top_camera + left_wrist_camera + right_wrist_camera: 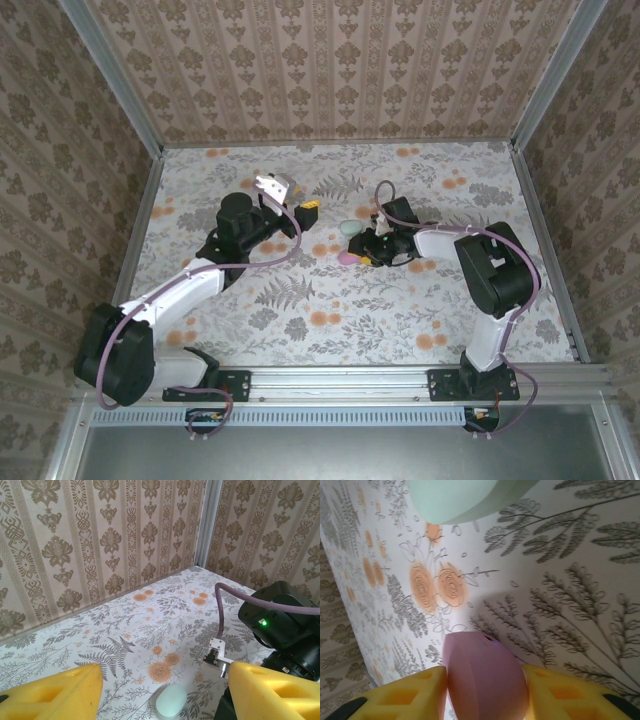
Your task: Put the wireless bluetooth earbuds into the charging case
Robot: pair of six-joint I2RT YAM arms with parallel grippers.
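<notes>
Edges crop pink case (485, 680) and mint case (465, 500).

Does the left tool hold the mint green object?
No, the mint green object lies on the table, well below the left tool's open yellow fingers.

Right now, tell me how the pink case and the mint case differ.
Colour: the pink case is pink, the mint case pale green. Place: the pink case sits between the right gripper's yellow fingers; the mint case lies free on the table beyond them. From above, the pink case is nearer the arm bases than the mint case. Both are smooth and rounded.
</notes>
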